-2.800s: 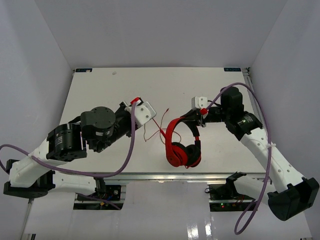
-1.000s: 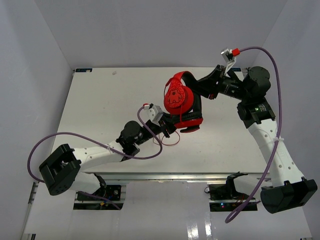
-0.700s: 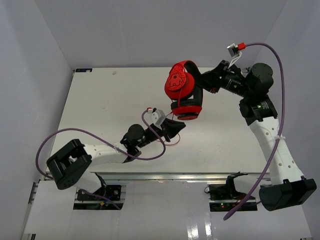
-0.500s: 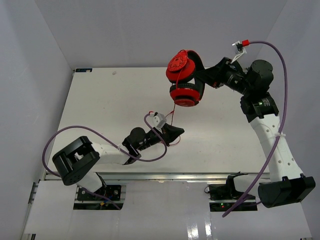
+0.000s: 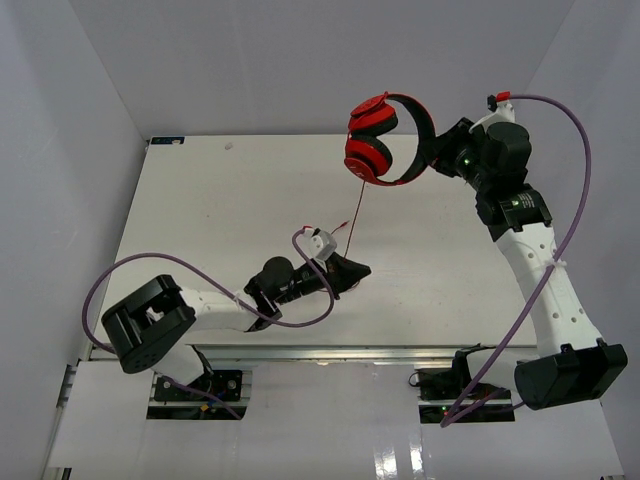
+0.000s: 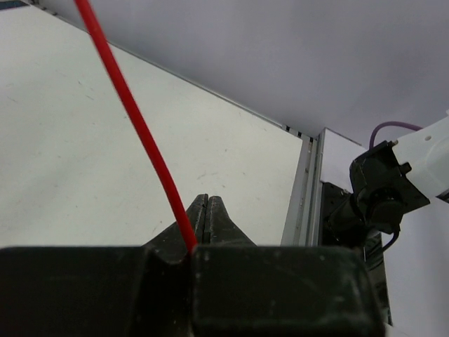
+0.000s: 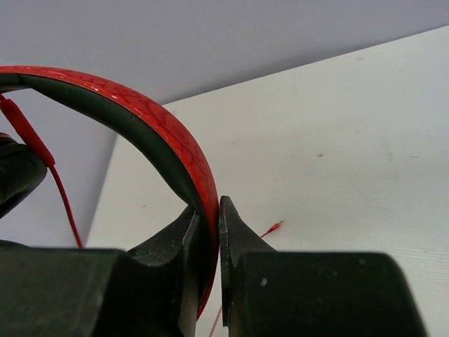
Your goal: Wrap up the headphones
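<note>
The red headphones (image 5: pixel 372 138) hang in the air above the table's far edge. My right gripper (image 5: pixel 438 160) is shut on their black-and-red headband (image 7: pixel 179 151), which sits pinched between the jaws of that gripper (image 7: pixel 208 210). A thin red cable (image 5: pixel 356 205) runs straight down from an ear cup to my left gripper (image 5: pixel 355 270), well above the table (image 5: pixel 200 200) near the front. In the left wrist view the cable (image 6: pixel 133 119) slants into the base of the shut gripper (image 6: pixel 208 201). The cable's plug end (image 7: pixel 273 226) lies on the table.
Thick purple arm cables loop beside the left arm (image 5: pixel 120 280) and over the right arm (image 5: pixel 570 200). White walls close the table on three sides. The table's metal edge rail (image 6: pixel 309 189) and a black arm base (image 6: pixel 379 196) show right of the left gripper.
The right arm has lifted the headphones higher and further back right, and the cable now runs straight. The left gripper has shut on the cable and stayed near the table's front.
</note>
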Controlling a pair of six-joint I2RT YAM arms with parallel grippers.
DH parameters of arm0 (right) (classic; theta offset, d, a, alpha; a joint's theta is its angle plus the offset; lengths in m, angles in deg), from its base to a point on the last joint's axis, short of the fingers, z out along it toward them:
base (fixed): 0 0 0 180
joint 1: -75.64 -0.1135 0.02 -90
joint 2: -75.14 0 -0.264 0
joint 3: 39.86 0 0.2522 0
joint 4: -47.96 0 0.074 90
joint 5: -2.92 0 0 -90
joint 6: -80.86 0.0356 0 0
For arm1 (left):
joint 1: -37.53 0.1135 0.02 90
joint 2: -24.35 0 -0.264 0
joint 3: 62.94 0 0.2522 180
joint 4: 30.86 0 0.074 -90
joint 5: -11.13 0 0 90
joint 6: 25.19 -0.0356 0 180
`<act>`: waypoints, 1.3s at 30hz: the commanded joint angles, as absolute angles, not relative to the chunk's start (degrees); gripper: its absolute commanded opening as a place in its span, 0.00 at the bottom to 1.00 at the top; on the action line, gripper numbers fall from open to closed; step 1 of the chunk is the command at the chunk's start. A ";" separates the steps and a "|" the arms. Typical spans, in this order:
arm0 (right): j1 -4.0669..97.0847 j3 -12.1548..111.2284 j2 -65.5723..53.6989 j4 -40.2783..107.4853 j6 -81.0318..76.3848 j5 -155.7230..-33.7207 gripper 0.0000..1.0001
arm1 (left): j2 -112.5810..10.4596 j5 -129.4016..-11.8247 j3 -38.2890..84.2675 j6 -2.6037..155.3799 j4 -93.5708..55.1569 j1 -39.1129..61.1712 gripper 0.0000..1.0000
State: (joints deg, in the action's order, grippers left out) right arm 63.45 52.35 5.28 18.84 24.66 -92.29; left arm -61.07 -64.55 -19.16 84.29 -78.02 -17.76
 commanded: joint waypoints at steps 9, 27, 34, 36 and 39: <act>48.67 30.53 9.79 48.22 -4.02 -50.66 0.08 | -48.60 -66.34 2.41 75.31 -25.18 -24.17 0.00; 41.18 14.18 17.93 49.92 -31.12 -66.06 0.08 | -51.41 -80.06 28.14 61.80 10.12 -17.98 0.01; 40.06 14.16 18.21 45.59 -32.31 -74.06 0.08 | -51.90 -81.37 28.09 60.42 8.17 -16.99 0.06; 40.01 14.16 18.50 44.35 -32.95 -75.30 0.08 | -52.03 -82.62 28.46 59.67 8.00 -16.83 0.06; 39.95 14.02 19.12 42.73 -33.74 -77.79 0.08 | -51.72 -84.25 28.69 58.62 8.03 -15.97 0.07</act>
State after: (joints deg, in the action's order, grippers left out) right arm 40.09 13.43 17.71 46.68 -29.51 -73.45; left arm -54.46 -79.70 25.73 60.79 11.27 -17.53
